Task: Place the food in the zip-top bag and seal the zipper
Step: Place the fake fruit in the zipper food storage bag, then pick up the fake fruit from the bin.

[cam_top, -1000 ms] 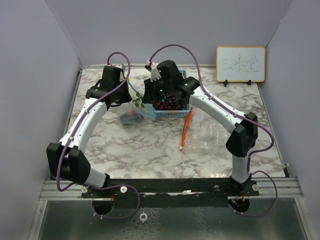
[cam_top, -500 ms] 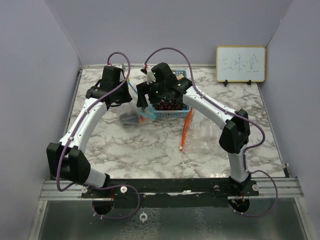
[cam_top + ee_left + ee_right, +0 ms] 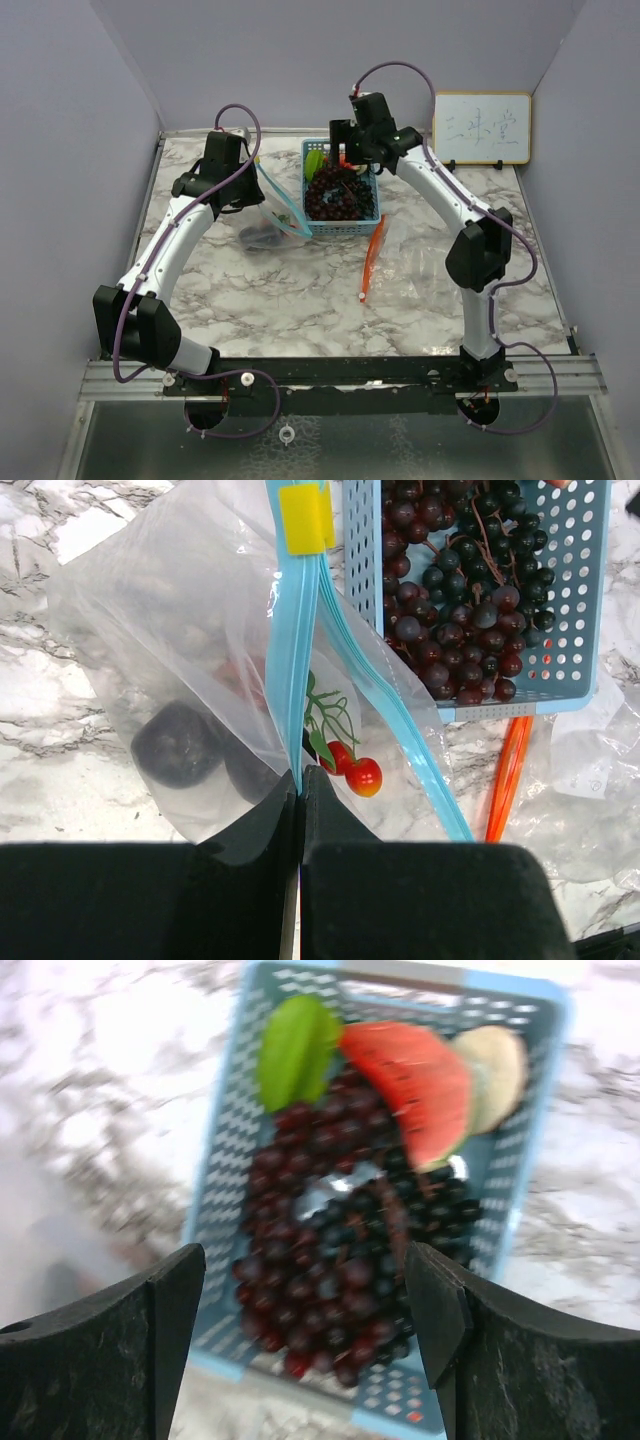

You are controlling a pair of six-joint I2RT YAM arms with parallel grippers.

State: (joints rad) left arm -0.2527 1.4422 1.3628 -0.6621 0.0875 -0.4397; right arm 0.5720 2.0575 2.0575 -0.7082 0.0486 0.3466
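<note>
My left gripper (image 3: 300, 772) is shut on the blue zipper strip (image 3: 292, 660) of the clear zip-top bag (image 3: 150, 630), holding it up left of the basket. A yellow slider (image 3: 305, 518) sits on the strip. Cherry tomatoes (image 3: 355, 770) with green leaves and a dark round piece (image 3: 178, 745) lie inside the bag. My right gripper (image 3: 305, 1280) hangs open and empty over the light-blue basket (image 3: 225, 1160). The basket holds dark grapes (image 3: 340, 1260), a red watermelon wedge (image 3: 415, 1090), a green ridged fruit and a pale round slice (image 3: 495, 1075). From above, the right gripper (image 3: 345, 160) is at the basket's (image 3: 340, 231) far end.
A second clear bag (image 3: 420, 260) with an orange zipper strip (image 3: 372, 258) lies flat on the marble table right of the basket. A small whiteboard (image 3: 481, 128) leans on the back wall. Grey walls close in the left, right and back sides.
My right gripper was at the bag's mouth with the leafy tomatoes. It has opened, left them in the bag, and swung back and right above the basket. The left arm has stayed put.
</note>
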